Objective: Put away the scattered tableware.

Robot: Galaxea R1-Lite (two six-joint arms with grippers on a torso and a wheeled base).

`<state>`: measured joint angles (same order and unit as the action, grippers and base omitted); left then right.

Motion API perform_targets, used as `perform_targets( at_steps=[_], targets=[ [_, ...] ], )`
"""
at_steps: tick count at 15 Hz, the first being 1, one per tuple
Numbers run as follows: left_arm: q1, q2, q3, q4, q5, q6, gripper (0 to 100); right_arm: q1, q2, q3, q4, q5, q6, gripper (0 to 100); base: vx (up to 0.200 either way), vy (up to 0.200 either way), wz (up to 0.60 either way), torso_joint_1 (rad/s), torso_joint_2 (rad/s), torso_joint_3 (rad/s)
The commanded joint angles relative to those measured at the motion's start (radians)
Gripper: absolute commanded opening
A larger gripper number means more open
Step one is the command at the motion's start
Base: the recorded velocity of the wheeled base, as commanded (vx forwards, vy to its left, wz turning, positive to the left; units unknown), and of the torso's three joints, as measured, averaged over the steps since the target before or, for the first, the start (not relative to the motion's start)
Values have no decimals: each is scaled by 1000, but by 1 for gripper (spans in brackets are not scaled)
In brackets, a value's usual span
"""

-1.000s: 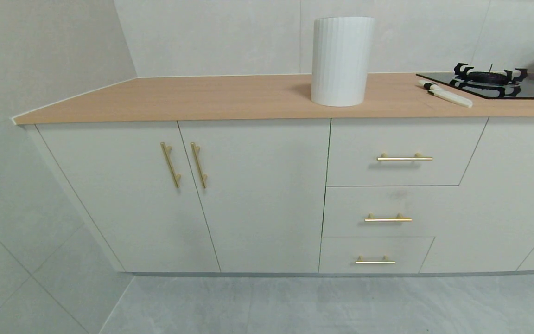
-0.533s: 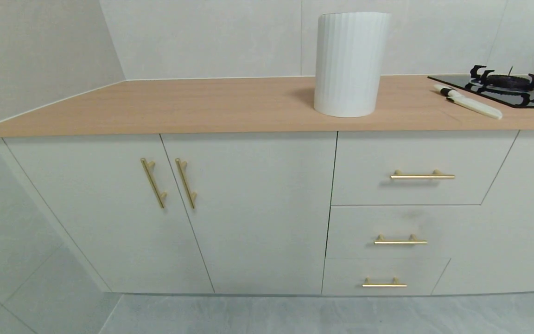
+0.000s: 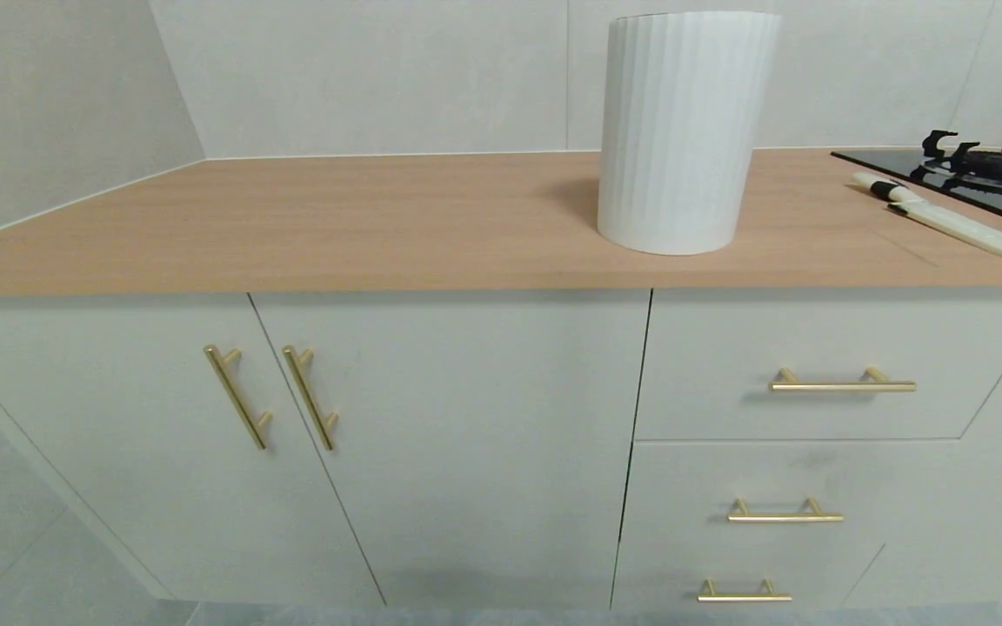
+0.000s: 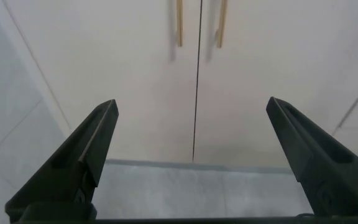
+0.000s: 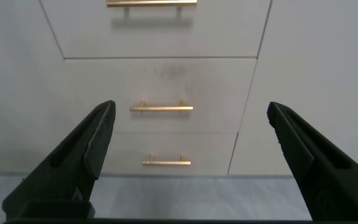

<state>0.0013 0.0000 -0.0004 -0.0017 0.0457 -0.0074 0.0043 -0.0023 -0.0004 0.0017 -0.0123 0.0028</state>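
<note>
The left hand (image 4: 191, 102) is hanging low in front of the double doors (image 3: 466, 417) with its dark fingers (image 4: 95, 143) spread wide and nothing between them, the seam between the doors running up the middle of the gap and the pale floor (image 4: 191, 186) lying open beneath. The right hand (image 5: 190, 106) is hanging just as wide and bare before the drawer stack (image 3: 727, 487), framing the middle drawer handle (image 5: 161, 108) and the bottom one (image 5: 166, 163). The cabinet front is showing everything closed, with two slanted brass door handles (image 3: 238, 397) sitting close together on either side of the seam, and the lowest drawer is showing whole just above the frame's foot. Above, the wooden surface (image 3: 336, 226) is stretching bare from its front edge back to its far left corner. A tall white ribbed container (image 3: 684, 130) is standing upright towards the right, set back from the front edge; its inside is hidden. The knife (image 3: 945, 228), cream with a dark band at the handle, is lying flat near the front edge at the right end, well apart from the container and just beside the black hob (image 3: 988, 169), which is being cropped at the side. Pale tiled walls (image 3: 379, 78) are closing in the back and left edges.
</note>
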Motion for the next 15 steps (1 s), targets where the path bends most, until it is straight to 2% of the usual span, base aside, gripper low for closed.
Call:
perform_targets(
  at_steps=[1, 4, 7, 15],
  targets=[
    [0, 0, 0, 0, 0, 0, 100, 0, 2, 0, 0, 0, 0, 100, 0, 0, 0, 0, 0, 0],
    [0, 0, 0, 0, 0, 0, 100, 0, 2, 0, 0, 0, 0, 100, 0, 0, 0, 0, 0, 0],
    [0, 0, 0, 0, 0, 0, 100, 0, 2, -1, 0, 0, 0, 100, 0, 0, -600, -1, -2, 1],
    [0, 0, 0, 0, 0, -2, 100, 0, 4, 0, 0, 0, 0, 100, 0, 0, 0, 0, 0, 0]
  ],
)
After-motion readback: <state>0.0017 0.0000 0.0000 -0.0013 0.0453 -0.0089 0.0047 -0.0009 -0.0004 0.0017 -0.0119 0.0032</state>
